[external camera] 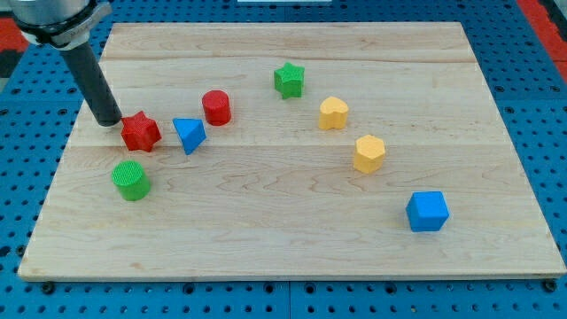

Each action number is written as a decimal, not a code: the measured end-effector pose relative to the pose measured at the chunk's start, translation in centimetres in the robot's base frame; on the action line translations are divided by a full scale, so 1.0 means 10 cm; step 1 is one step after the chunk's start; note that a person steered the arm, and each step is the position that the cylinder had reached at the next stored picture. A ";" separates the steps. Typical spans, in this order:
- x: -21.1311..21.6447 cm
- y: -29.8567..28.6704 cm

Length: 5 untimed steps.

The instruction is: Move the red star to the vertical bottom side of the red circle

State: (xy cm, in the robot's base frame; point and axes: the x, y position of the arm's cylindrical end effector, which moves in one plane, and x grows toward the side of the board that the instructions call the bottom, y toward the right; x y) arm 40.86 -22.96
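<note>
Eight blocks lie on the pale wooden surface (266,230) in front of us, and our rod comes down from the view's top left, dark and slightly slanted, with our tip (112,121) resting just at the upper left edge of the red star (140,132) — touching it or very nearly so, we cannot tell which. We carry no fingers at all, only this rod, so nothing is open, closed or gripped. The red star sits in the left part of the surface, and just to its right, almost touching, is the blue triangle (190,135). The red circle (216,107) — a short upright cylinder — stands a little up and to the right of the triangle, so the star is to its lower left with the triangle between them. Below the star, nearer the view's bottom, stands the green circle (131,180), apart from it. The green star (289,80) lies toward the view's top near the middle. To its right and lower we see two yellow blocks, one a rounded heart-like shape (333,112) and the other a yellow hexagon (369,153) below and right of it. The blue cube (428,211) sits alone at the lower right, well apart from the rest.
</note>
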 end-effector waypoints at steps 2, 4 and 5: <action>0.80 0.55; 0.37 0.10; 0.37 0.39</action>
State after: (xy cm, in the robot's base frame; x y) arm 44.51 -19.10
